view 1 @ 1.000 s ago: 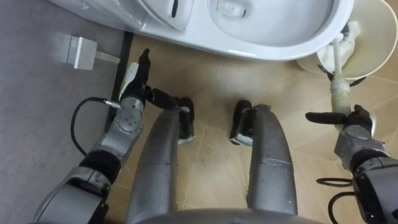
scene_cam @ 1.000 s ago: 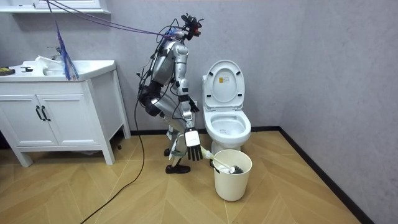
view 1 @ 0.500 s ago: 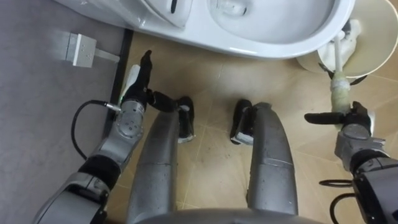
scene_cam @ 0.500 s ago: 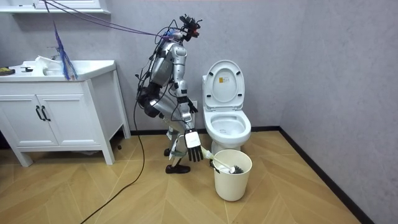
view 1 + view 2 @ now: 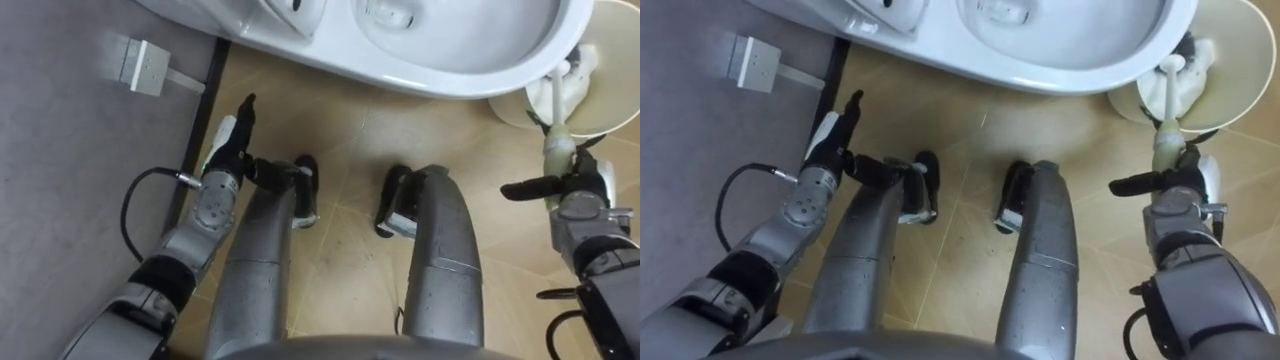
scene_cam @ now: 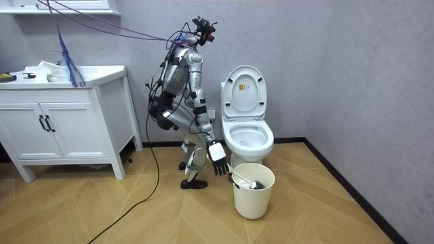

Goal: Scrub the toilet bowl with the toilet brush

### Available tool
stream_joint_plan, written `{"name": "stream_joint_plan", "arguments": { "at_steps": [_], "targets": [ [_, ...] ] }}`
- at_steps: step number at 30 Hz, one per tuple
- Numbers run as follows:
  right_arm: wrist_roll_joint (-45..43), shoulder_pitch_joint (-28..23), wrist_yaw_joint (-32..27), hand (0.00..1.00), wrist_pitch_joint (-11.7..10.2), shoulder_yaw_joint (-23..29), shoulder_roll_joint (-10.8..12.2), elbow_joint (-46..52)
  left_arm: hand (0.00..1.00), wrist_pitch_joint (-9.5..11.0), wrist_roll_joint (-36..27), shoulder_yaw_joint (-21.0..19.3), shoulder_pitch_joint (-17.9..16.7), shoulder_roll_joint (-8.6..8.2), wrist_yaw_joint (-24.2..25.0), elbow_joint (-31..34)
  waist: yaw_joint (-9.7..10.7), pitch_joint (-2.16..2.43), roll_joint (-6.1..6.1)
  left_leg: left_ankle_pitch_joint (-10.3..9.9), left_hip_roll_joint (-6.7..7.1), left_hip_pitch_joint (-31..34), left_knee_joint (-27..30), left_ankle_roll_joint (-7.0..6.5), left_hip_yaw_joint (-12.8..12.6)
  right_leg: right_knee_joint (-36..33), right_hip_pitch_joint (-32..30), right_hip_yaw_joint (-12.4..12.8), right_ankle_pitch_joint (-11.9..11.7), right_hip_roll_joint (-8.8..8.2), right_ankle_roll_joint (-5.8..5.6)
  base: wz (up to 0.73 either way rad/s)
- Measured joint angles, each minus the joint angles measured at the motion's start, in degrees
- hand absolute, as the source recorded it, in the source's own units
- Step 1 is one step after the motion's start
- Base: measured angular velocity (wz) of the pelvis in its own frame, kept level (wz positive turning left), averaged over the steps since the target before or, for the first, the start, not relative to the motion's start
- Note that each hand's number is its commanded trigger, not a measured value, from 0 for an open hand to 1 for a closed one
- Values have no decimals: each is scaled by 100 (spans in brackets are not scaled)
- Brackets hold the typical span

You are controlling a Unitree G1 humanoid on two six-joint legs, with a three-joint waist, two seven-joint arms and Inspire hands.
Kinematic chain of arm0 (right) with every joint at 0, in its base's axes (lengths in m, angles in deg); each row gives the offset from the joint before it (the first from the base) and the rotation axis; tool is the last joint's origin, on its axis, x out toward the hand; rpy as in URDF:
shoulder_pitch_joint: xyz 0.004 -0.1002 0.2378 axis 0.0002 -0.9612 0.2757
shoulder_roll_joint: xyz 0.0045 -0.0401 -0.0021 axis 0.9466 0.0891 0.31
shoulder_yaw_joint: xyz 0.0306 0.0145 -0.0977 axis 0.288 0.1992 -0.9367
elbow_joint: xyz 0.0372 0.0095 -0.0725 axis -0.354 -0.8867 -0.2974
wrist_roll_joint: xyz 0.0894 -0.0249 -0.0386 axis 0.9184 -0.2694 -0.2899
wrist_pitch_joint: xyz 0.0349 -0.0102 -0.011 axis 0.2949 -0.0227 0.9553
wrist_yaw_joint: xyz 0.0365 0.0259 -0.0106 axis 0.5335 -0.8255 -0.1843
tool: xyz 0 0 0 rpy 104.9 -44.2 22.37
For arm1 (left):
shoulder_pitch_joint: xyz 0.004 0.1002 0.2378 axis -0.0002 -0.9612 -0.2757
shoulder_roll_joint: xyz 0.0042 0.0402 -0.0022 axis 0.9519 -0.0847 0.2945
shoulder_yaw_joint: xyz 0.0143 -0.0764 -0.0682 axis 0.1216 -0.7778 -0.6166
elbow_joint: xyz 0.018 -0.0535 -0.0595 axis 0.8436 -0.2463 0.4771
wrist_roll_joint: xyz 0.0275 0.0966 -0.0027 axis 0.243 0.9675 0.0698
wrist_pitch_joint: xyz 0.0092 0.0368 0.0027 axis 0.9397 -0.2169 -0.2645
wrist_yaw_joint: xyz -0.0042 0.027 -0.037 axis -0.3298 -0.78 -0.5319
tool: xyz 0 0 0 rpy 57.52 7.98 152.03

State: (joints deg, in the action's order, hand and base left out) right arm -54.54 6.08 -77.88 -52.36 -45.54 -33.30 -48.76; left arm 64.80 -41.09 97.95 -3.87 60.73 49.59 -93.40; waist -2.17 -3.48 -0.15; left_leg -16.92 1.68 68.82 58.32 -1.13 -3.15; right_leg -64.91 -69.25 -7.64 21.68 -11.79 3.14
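Toilet brush head-down in the cream bin, bristles up near its mouth, pale handle slanting up over the near rim. Not lifted, nowhere near the bowl. Right hand just at the handle's free end, thumb stretched out sideways. In the room view, fingers straight and spread, so apart and clamped on nothing. Cannot tell whether touching the handle or just short of it.

Bin on the wooden floor, just beside the toilet, on the robot's right. Lid raised in the room view, bowl open and ready.

Left hand low beside the left leg, fingers straight, pointing toward the dark skirting at the foot of the grey wall, holding nothing. White socket box on that wall, higher up.

Standing bent forward, feet just short of the bowl's side. White vanity cabinet well apart on the room view's left.

Judged from this: task barely begun. Done, at most: the approach and the reach toward the brush. Left to do: closing on the handle, drawing the brush from the bin, carrying it over the rim, scrubbing inside the bowl, setting it back.
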Motion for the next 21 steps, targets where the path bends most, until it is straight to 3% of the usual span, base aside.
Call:
{"name": "stream_joint_plan", "arguments": {
  "at_steps": [1, 2, 3, 8, 16, 21],
  "targets": [
    [-36, 1, 37, 56, -2, -1, -9, -5, 0, -2, 1, 0, -3, 0, 16, 15, -6, 0, 0, -2, 0, 14, 12, 6, 17, -6, -3, -19, 8, -2, 6, 5],
    [-41, -2, 57, 87, 0, -10, -11, -21, 0, -4, 1, -1, -4, 0, 58, 24, -12, 0, 0, -9, 3, 25, 27, 12, 28, -21, -6, -30, 24, -7, 8, 5],
    [-41, -3, 57, 100, 3, -30, -11, -30, 0, -6, 1, -1, -4, 0, 79, 25, -16, 0, 0, -15, 4, 30, 34, 15, 32, -27, -8, -32, 30, -7, 9, 4],
    [-24, -33, 178, 100, 23, -171, -136, -72, 0, -15, -1, -10, 4, -4, 223, 76, -123, -1, 3, -46, -1, 83, 106, 27, 41, -113, -75, -31, 72, -5, 54, -2],
    [256, -22, 289, 100, 179, -177, -183, -225, 0, -60, -32, -37, 20, -3, 223, 95, -152, -1, 2, -125, -76, 133, 220, 101, 103, -185, -79, -101, 158, 47, 127, 0],
    [637, -19, 301, 100, 162, -299, -181, -226, 0, -62, -236, 5, -8, -1, 210, 242, -136, -2, 4, -155, -99, 160, 261, 136, 148, -200, -83, -135, 180, 82, 156, -2]
  ]
}}
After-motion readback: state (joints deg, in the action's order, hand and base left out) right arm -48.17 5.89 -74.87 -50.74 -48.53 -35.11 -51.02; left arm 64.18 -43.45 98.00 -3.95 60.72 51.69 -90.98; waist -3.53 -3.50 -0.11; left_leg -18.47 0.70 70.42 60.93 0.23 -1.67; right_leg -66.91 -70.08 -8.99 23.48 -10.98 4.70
